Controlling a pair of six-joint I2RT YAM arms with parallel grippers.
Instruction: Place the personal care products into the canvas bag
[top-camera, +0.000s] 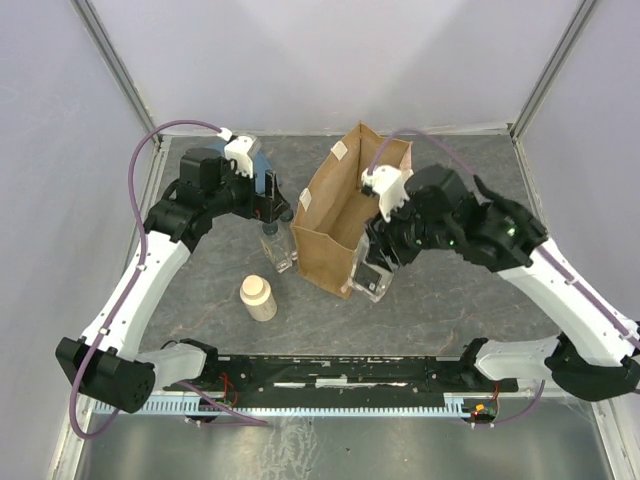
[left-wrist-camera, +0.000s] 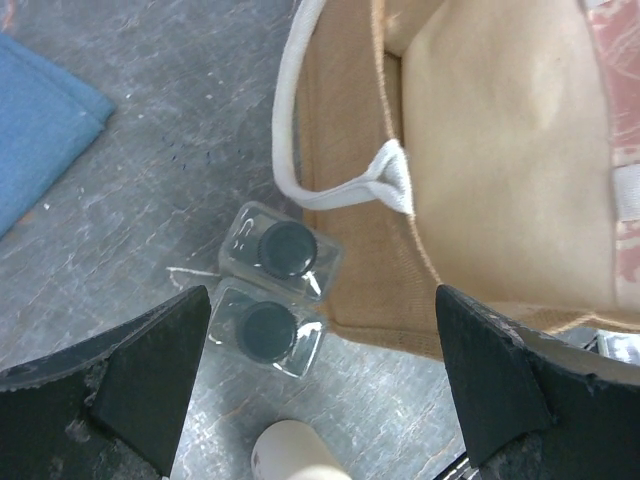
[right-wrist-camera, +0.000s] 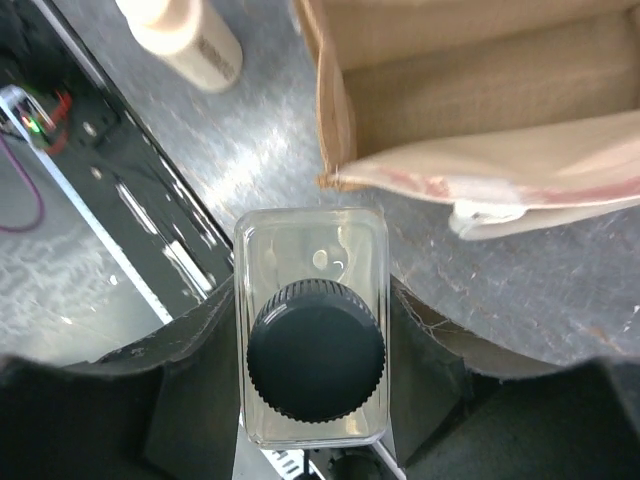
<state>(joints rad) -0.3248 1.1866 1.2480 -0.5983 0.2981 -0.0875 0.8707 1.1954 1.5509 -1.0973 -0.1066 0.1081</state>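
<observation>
The right gripper is clamped on a clear bottle just outside the bag's near right corner, while the left gripper, fingers wide apart, hangs above two more bottles just left of the bag, with the cream bottle nearer.

The canvas bag is tan-brown with an off-white loop handle. Each clear square bottle wears a dark ribbed cap; the round bottle is cream all over. The cloth is plain blue, the desk mottled grey. The arms are white with black joints and purple cables.
</observation>
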